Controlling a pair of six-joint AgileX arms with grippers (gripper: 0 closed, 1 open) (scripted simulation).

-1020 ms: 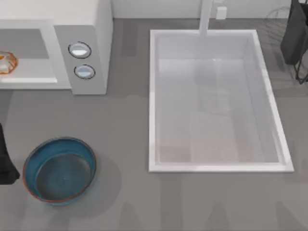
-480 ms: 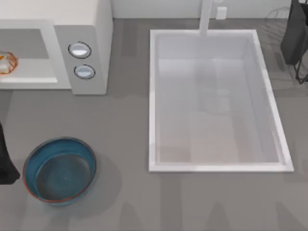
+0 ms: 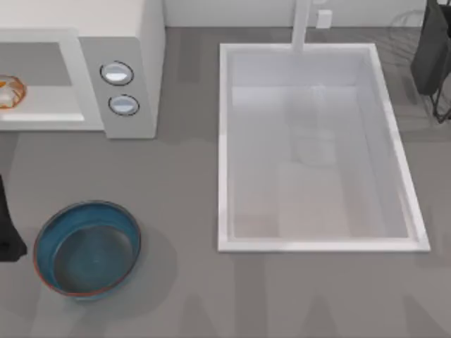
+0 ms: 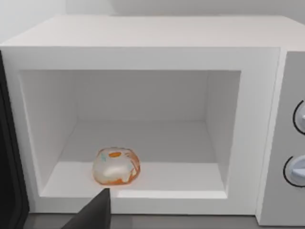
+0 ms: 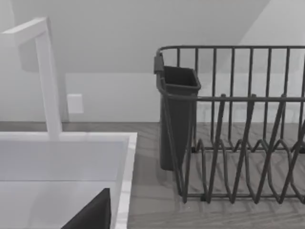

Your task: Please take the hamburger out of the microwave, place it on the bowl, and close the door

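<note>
The small cream-and-orange hamburger [image 4: 116, 166] sits inside the open white boxy microwave [image 4: 257, 57], seen fully from the left wrist; from above, the round blue-teal bowl [image 3: 88, 248] stands nearby. Finger states: can't tell.

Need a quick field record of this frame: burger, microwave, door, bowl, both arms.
hamburger: on the microwave floor, near the front edge, untouched
microwave: top view's left rear, cavity exposed
door: swung open, dark inner edge beside the cavity
bowl: on the table in front of the microwave, nothing in it
left gripper: facing the cavity, short of the hamburger
right arm: parked by the dish rack and sink
</note>
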